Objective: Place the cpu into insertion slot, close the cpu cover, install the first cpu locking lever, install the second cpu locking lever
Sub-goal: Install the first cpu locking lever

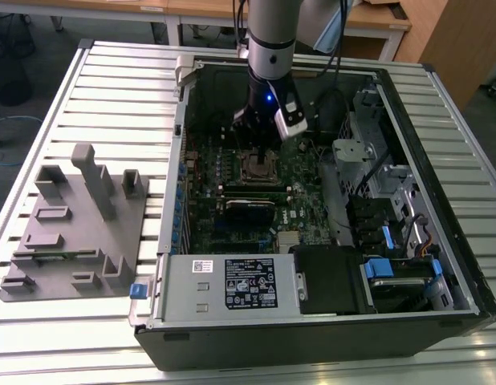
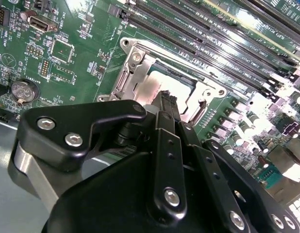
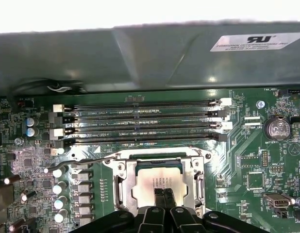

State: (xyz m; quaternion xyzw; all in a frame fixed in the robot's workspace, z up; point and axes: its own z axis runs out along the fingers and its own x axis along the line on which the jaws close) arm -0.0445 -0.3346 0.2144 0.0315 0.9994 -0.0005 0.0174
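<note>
gripper (image 1: pixel 262 143) hangs over the motherboard (image 1: pixel 300 188), at 12 o'clock from the black card (image 1: pixel 250 210) in the exterior view. jaws together, tips just over the cpu (image 3: pixel 149 180). cpu lies in the insertion slot (image 3: pixel 157 158), cpu cover (image 3: pixel 122 183) down around it.

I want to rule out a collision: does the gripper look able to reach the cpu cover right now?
Likely yes. In the first wrist view the gripper hangs directly above the cpu cover, fingers together, with nothing between them.
</note>
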